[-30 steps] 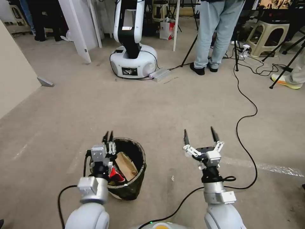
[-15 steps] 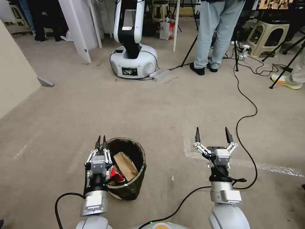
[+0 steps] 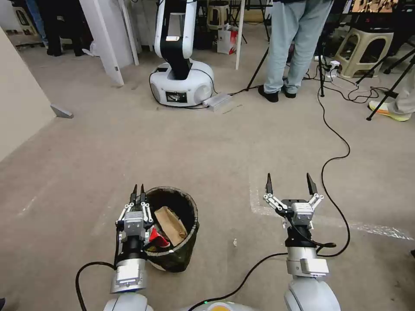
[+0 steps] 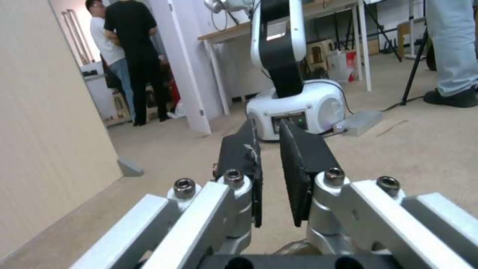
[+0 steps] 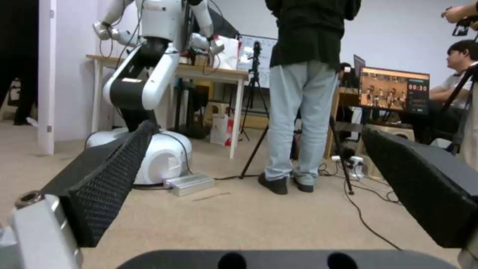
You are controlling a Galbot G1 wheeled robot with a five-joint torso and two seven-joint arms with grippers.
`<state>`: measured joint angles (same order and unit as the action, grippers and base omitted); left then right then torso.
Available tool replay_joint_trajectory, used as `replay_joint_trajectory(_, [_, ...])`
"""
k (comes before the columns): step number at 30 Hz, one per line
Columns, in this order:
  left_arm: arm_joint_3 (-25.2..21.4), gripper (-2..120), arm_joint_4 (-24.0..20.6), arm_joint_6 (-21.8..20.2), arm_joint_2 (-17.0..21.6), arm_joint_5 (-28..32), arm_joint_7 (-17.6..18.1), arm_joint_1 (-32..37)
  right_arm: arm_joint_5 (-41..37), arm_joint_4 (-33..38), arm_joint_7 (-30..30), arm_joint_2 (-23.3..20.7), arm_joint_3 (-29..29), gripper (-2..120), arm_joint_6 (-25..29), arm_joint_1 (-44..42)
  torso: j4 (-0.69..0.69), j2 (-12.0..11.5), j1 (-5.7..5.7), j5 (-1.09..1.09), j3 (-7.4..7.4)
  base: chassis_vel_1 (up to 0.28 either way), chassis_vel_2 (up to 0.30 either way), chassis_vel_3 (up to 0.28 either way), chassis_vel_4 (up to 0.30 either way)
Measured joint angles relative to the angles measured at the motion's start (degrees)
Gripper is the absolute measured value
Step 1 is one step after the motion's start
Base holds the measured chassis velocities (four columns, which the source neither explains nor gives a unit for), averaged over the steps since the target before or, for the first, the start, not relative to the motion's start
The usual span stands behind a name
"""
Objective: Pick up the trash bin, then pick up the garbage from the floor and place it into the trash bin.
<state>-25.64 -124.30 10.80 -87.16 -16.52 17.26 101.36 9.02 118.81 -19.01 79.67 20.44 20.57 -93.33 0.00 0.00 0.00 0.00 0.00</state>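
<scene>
Beside the trash bin, left gripper nearly clenched on nothing; right gripper spread wide, well apart. Light, flimsy bucket: pinch the bag-lined rim.

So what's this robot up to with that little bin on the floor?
It is tidying litter into the trash bin, which stands on the carpet with a brown paper bag and a red wrapper inside. The left end effector is by the bin's rim, nearly closed and empty. The right end effector hangs open beside it.
</scene>
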Motion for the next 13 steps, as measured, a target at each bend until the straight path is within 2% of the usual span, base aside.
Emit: replay_joint_trajectory(13, [0.0, 105, 0.0, -0.11, 0.01, 0.13, 0.0, 0.0, -0.04, 0.0, 0.05, -0.03, -0.05, 100, 0.06, 0.02, 0.0, 0.0, 0.0, 0.0, 0.0, 0.0, 0.0, 0.0, 0.0])
